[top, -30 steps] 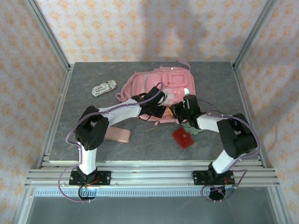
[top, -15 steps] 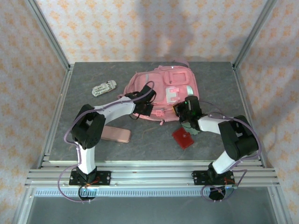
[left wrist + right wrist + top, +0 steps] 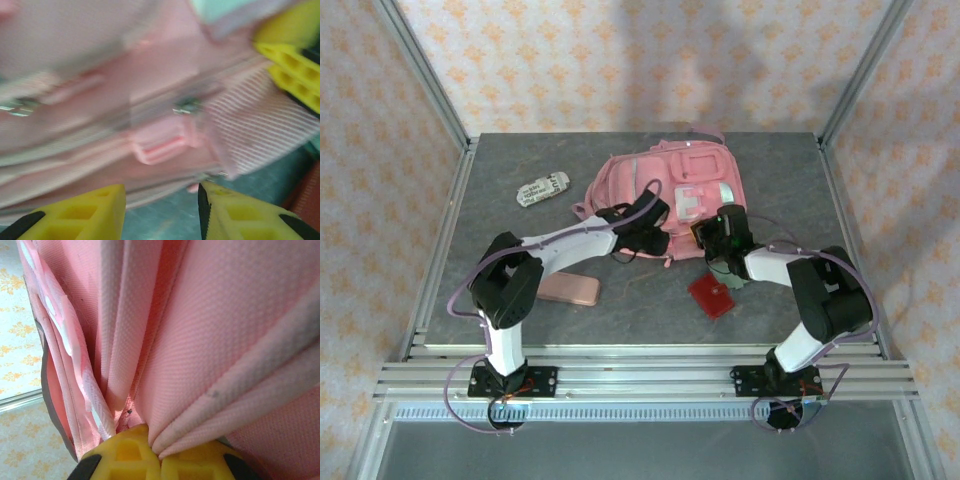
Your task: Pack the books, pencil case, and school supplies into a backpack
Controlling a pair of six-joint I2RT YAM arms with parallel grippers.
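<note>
Top view: backpack (image 3: 675, 190) mid-table (image 3: 510, 235), toward back; left gripper (image 3: 648, 222) at its near edge, right gripper (image 3: 718, 238) at its near right corner; red pad (image 3: 711, 296) flat on table beside right arm

Left wrist view, blurred: left fingers (image 3: 75, 212) partly open, backpack just beyond

Right wrist view: right fingers (image 3: 125, 455) pinched together on backpack fold

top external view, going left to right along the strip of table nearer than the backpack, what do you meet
left arm's elbow → flat pink rectangular case → red square pad → right arm's elbow
</note>
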